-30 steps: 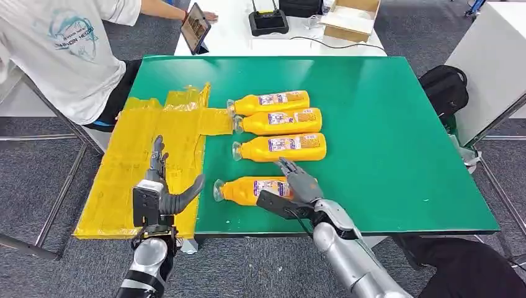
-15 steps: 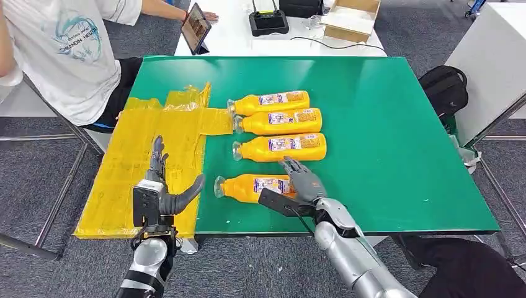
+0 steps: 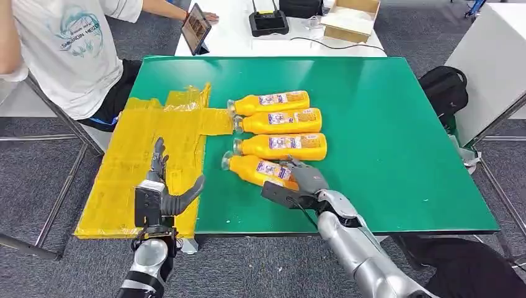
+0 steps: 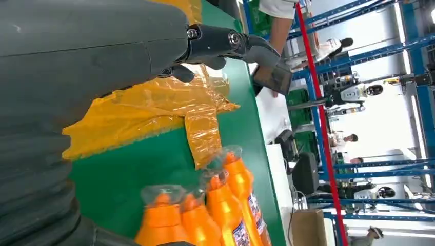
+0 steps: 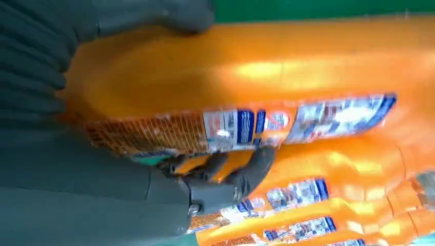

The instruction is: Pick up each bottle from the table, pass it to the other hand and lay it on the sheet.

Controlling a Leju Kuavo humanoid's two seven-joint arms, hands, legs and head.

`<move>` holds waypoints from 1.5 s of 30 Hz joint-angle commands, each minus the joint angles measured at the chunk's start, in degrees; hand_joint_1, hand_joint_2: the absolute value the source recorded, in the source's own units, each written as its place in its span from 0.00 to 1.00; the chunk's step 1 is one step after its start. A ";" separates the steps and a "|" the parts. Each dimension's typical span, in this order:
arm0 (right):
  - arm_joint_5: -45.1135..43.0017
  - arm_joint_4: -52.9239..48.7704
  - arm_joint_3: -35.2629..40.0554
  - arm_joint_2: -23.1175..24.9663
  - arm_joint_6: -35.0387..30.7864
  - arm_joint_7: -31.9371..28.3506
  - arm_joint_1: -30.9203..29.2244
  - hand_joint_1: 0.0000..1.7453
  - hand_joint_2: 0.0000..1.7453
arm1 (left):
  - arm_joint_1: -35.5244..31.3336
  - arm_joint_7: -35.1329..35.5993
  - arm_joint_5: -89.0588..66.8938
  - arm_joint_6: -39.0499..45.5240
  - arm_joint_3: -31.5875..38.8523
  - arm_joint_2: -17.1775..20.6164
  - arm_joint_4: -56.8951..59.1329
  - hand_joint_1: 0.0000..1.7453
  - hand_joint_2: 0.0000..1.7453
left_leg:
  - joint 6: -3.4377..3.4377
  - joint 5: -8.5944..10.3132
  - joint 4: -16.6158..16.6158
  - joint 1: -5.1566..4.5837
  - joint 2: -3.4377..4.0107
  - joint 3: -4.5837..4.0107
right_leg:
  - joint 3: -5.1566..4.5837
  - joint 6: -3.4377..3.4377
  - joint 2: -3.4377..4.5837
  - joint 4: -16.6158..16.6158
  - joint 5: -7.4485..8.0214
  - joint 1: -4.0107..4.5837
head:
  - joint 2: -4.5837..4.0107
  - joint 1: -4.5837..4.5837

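Note:
Several orange juice bottles lie on the green table (image 3: pixel 384 124). Three of them (image 3: pixel 279 121) form a row, caps toward the yellow sheet (image 3: pixel 142 155). My right hand (image 3: pixel 305 180) grips the nearest bottle (image 3: pixel 257 169) by its base end; the bottle is tilted, its cap close to the third bottle's neck. In the right wrist view the thumb and fingers (image 5: pixel 246 174) wrap the labelled bottle (image 5: pixel 246 72), with the other bottles (image 5: pixel 308 205) beyond. My left hand (image 3: pixel 162 194) is open, fingers spread, over the sheet's near edge. The left wrist view has its fingers (image 4: pixel 231 43) above the sheet (image 4: pixel 143 113) and the bottle caps (image 4: pixel 205 205).
A person in a white shirt (image 3: pixel 68 49) sits at the table's far left corner. A tablet (image 3: pixel 196 28), a black device (image 3: pixel 268 22) and a cardboard box (image 3: pixel 350 18) stand on the white table behind. A black backpack (image 3: pixel 443 87) lies on the floor at right.
My right hand has taken hold of the nearest bottle and swung it, cap end now up against the third bottle. The left hand has stayed put.

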 commanded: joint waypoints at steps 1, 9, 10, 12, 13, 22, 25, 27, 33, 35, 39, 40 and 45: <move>-2.18 9.99 2.83 -0.38 1.13 -0.33 -4.07 1.00 1.00 | -2.72 0.11 1.80 -0.19 0.12 0.26 5.18 0.00 1.00 | 0.07 -0.03 -0.07 -0.01 0.02 0.21 | 0.22 -0.14 -0.05 -0.08 -0.02 0.03 | 0.00 0.00; -2.42 10.08 2.90 -0.08 1.00 -0.27 -4.00 1.00 1.00 | -2.77 0.11 2.00 -0.19 0.10 0.21 5.31 0.00 1.00 | 0.06 -0.02 -0.06 0.01 -0.02 0.22 | 0.22 -0.13 -0.08 -0.08 -0.03 0.04 | 0.00 0.00; -2.44 10.16 2.93 0.05 0.93 -0.24 -3.75 1.00 1.00 | -2.71 0.12 2.01 -0.21 0.07 0.19 5.34 0.00 1.00 | 0.07 -0.04 -0.06 0.02 0.00 0.27 | 0.27 -0.17 -0.08 -0.09 -0.03 0.06 | 0.00 0.00; -2.46 10.62 3.08 0.02 1.07 -0.24 -3.68 1.00 1.00 | -2.85 0.21 2.16 -0.31 0.02 0.16 5.74 0.00 1.00 | 0.08 -0.03 -0.08 0.03 0.01 0.30 | 0.31 -0.18 -0.08 -0.12 -0.02 0.07 | 0.00 0.00; -2.60 10.91 3.09 -0.02 1.16 -0.25 -3.68 1.00 1.00 | -2.93 0.26 2.36 -0.37 0.01 0.13 5.99 0.00 1.00 | 0.08 -0.02 -0.09 0.02 0.01 0.30 | 0.30 -0.18 -0.08 -0.12 -0.02 0.07 | 0.00 0.00; -13.20 -0.96 -3.94 1.88 -4.97 -11.92 2.58 1.00 1.00 | -2.67 -0.84 4.07 0.01 -0.20 0.28 5.78 0.00 1.00 | 0.04 -0.01 -0.06 0.02 -0.07 0.28 | 0.29 -0.12 -0.13 -0.08 -0.04 0.05 | 0.00 0.00; -15.62 -15.11 -7.63 3.19 -10.34 -16.01 8.56 1.00 1.00 | -2.60 -1.45 4.42 -0.25 -0.24 -0.02 5.57 0.00 1.00 | 0.05 -0.07 -0.06 0.04 -0.04 0.30 | 0.30 -0.21 -0.14 -0.07 -0.10 0.08 | 0.00 0.02; -15.57 -15.97 -7.59 3.12 -10.10 -15.45 8.83 1.00 1.00 | -2.62 -1.49 4.44 -0.25 -0.25 -0.03 5.60 0.00 1.00 | 0.05 -0.13 -0.01 0.00 0.07 0.26 | 0.22 -0.21 -0.02 0.01 -0.13 0.05 | 0.00 0.00; -18.17 -27.51 -12.70 7.12 -23.36 -26.74 13.04 1.00 1.00 | -3.21 -2.25 5.88 -0.38 -0.56 -0.73 6.62 0.00 1.00 | 0.05 -0.05 0.00 -0.02 0.00 -0.01 | -0.03 -0.11 -0.06 0.02 -0.05 0.01 | 0.00 0.02; -19.35 -32.08 -13.80 8.33 -28.15 -28.73 14.46 1.00 1.00 | -3.64 -2.62 6.77 -0.03 -0.89 -0.91 7.26 0.00 1.00 | 0.04 -0.04 0.02 -0.05 0.01 -0.11 | -0.13 -0.11 -0.05 0.08 -0.06 -0.03 | 0.00 0.02; -19.35 -32.08 -13.80 8.33 -28.15 -28.73 14.46 1.00 1.00 | -3.64 -2.62 6.77 -0.03 -0.89 -0.91 7.26 0.00 1.00 | 0.06 -0.08 0.00 0.00 -0.10 0.06 | 0.08 -0.20 -0.19 0.01 -0.12 0.05 | 0.00 0.02; -19.35 -32.08 -13.80 8.33 -28.15 -28.73 14.46 1.00 1.00 | -3.64 -2.62 6.77 -0.03 -0.89 -0.91 7.26 0.00 1.00 | 0.05 -0.07 -0.01 -0.01 -0.03 0.04 | 0.03 -0.17 -0.10 -0.01 -0.08 0.03 | 0.00 0.00; -21.58 -33.45 -16.09 10.16 -35.15 -34.30 14.98 1.00 1.00 | -3.72 -2.61 8.48 0.02 -0.75 -1.16 7.07 0.00 1.00 | 0.03 -0.03 -0.02 -0.02 -0.01 -0.03 | -0.07 -0.11 -0.08 -0.01 -0.04 0.00 | 0.00 0.00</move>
